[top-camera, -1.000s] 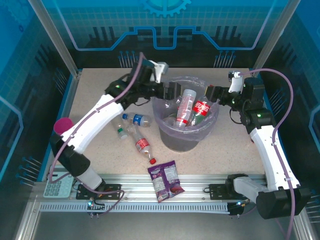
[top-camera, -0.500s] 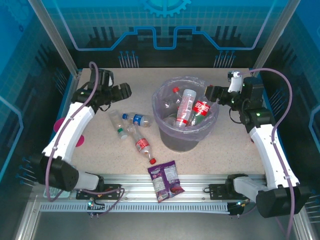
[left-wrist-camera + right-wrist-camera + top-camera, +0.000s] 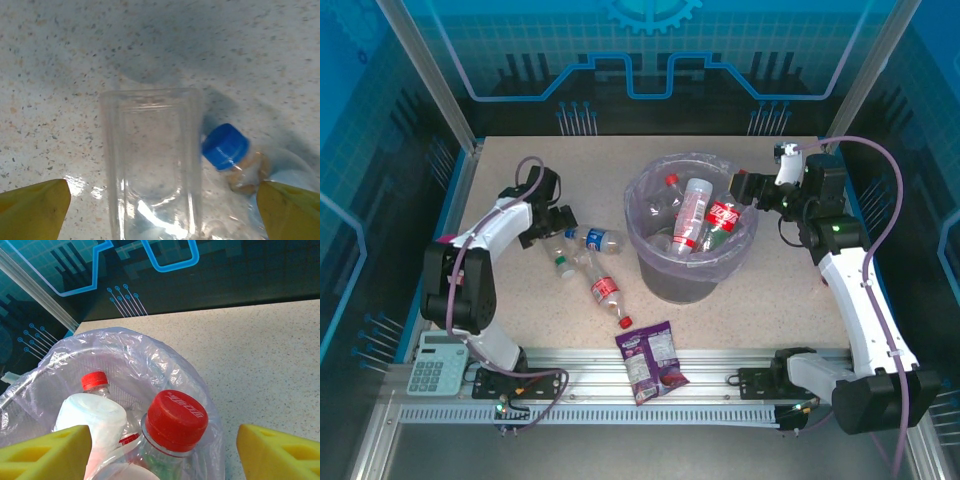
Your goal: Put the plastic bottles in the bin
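Bottles are what I am watching. Three lie on the table to the left of the bin, and several more are already inside it. My left gripper is down over the one farthest from the bin, a clear bottle. Its jaws are spread wide to either side of the body and are holding nothing yet.

The blue-capped bottle lies touching or just beside that one on the bin side, with its cap inside the span of the jaws. That is my main worry. If I close from here, the finger on that side could catch the cap, so I either pinch both bottles or knock the blue one rolling. The clear body also looks thin and slick, so it may squash or squirt out of the grip. The red-labelled bottle lies nearer me, clear of this.

My right gripper hangs at the bin's right rim. Its jaws are apart around a red-capped bottle inside, with a gap on each side. A careless sweep there could snag the liner.
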`<state>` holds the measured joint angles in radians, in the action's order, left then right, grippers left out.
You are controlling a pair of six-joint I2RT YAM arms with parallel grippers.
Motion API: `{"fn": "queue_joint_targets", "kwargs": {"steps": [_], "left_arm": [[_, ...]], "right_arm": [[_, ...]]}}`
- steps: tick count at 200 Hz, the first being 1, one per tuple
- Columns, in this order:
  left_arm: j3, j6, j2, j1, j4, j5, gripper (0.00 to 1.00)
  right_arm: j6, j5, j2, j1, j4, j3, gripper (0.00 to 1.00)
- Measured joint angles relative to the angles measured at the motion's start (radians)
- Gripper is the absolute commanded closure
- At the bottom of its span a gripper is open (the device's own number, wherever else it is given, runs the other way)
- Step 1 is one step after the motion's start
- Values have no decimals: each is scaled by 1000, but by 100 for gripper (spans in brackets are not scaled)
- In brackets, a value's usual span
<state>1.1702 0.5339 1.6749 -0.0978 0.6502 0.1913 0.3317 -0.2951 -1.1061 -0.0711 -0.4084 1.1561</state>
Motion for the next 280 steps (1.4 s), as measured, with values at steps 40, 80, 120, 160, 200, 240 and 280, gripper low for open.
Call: {"fn": "queue_joint_targets", "kwargs": {"steps": [40, 80, 120, 160, 200, 240, 280], "left_arm": [[-48, 64, 45, 22, -82, 7, 11], [-76, 93, 86, 23, -127, 22, 27], [-79, 114, 85, 23, -149, 35, 40], [-80, 114, 46, 23, -141, 53, 41], [-18, 61, -65, 15, -56, 48, 41], [232, -48, -220, -74, 2, 36, 48], [387, -156, -367, -201, -25, 15, 55]], "right_arm": [[0, 0, 0, 0, -2, -1, 23], [-4, 0, 0, 2, -2, -11, 23], [-4, 0, 0, 6, -2, -11, 23], [-3, -1, -1, 6, -1, -12, 23], [-2, -5, -11, 6, 2, -12, 23], [9, -13, -11, 6, 13, -13, 23], [12, -12, -11, 6, 13, -18, 23]]}}
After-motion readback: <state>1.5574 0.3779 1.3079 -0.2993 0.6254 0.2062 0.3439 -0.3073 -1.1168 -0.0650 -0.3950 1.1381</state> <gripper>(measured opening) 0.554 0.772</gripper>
